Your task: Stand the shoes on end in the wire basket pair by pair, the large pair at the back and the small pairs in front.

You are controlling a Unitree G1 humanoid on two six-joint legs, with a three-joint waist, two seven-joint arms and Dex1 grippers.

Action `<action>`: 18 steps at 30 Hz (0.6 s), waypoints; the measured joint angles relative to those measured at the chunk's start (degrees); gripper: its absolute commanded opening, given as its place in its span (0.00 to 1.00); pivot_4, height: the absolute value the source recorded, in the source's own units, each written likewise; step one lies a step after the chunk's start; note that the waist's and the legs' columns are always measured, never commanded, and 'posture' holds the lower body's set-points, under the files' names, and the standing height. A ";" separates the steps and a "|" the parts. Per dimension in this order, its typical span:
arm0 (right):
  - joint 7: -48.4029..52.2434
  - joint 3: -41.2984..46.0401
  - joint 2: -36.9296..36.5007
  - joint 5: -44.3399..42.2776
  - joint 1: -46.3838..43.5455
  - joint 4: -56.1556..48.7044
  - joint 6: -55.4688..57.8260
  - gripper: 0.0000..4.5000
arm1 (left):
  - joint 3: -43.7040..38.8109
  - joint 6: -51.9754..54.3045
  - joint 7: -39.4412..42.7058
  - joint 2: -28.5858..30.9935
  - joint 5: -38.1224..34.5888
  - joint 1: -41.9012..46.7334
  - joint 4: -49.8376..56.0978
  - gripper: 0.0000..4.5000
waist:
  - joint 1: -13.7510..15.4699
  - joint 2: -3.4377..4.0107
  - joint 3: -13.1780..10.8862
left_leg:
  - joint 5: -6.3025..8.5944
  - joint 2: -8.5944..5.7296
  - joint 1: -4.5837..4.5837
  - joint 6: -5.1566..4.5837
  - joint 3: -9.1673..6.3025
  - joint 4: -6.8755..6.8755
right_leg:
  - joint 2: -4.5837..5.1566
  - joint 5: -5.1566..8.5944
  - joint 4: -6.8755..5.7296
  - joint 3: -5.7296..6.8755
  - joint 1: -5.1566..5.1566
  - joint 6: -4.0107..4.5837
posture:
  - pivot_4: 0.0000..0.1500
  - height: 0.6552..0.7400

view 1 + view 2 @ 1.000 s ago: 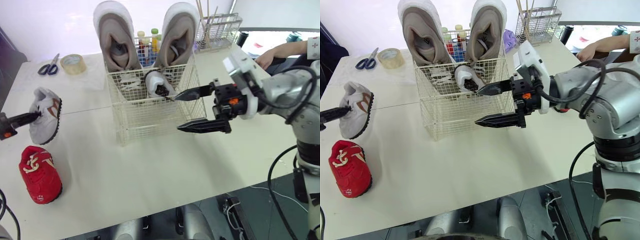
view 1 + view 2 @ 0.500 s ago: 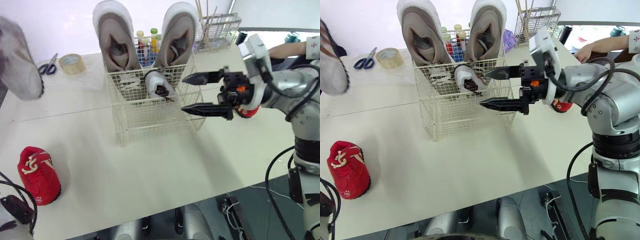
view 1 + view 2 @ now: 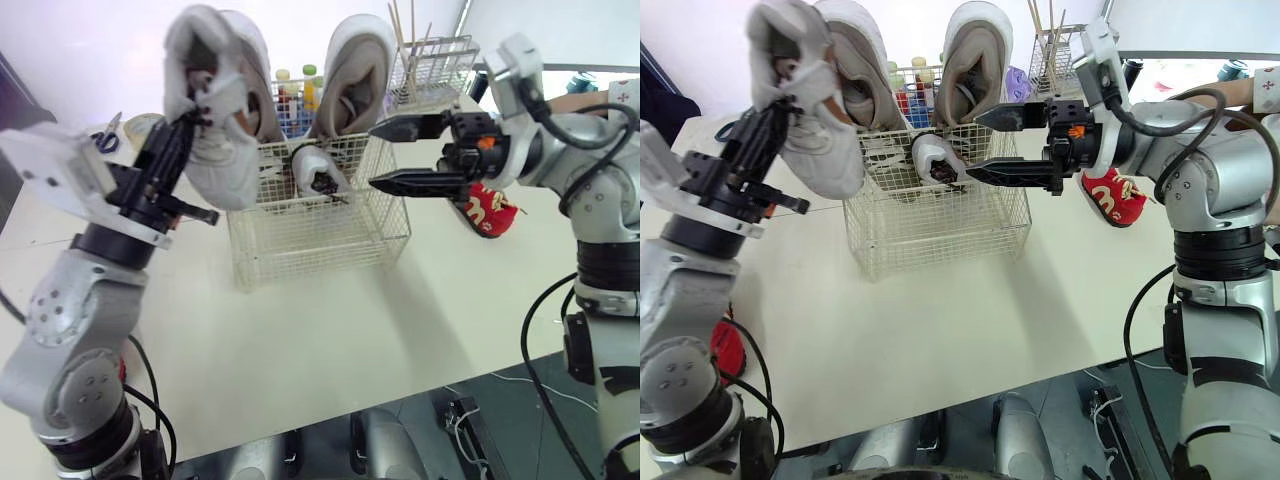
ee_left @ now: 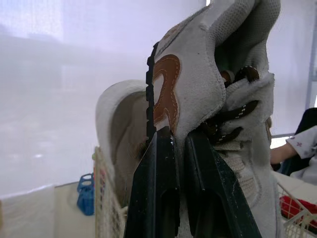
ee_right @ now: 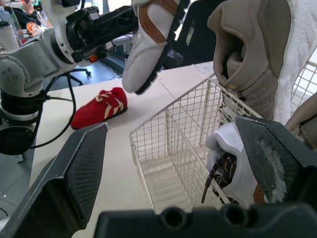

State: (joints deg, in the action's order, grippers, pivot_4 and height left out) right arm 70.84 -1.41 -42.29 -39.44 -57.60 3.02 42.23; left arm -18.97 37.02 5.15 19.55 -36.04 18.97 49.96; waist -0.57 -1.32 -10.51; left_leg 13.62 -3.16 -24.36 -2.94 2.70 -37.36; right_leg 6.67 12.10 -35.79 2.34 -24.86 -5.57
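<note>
Fingers of the left gripper pinch a small grey shoe, held in the air over the wire basket's left front corner. The right gripper gapes wide and empty at the basket's right rim, near another small white shoe standing inside, in front of the large pair.

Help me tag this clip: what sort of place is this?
Likely a lab or office workroom: a plain white table, a wire rack of sticks, and a person's sleeve nearby.
</note>
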 measured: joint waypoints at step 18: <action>-0.82 0.93 -2.04 0.54 -1.04 -1.77 4.24 1.00 | 16.59 -40.18 6.85 -7.51 26.07 2.48 -29.99 0.01 | 1.25 0.02 0.00 | 0.17 0.01 -0.15 -0.25 0.01 0.09 | 0.04 -0.11 0.59 0.03 0.01 -0.01 | 1.00 1.00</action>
State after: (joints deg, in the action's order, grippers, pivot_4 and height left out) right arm 70.02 -0.48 -44.34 -38.90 -58.64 1.25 46.47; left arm -2.38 -3.17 12.00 12.04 -9.97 21.45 19.97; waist 0.68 -1.30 -10.51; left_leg 13.79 -3.15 -24.51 -3.20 2.71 -37.27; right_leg 6.71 11.99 -35.21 2.37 -24.85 -5.57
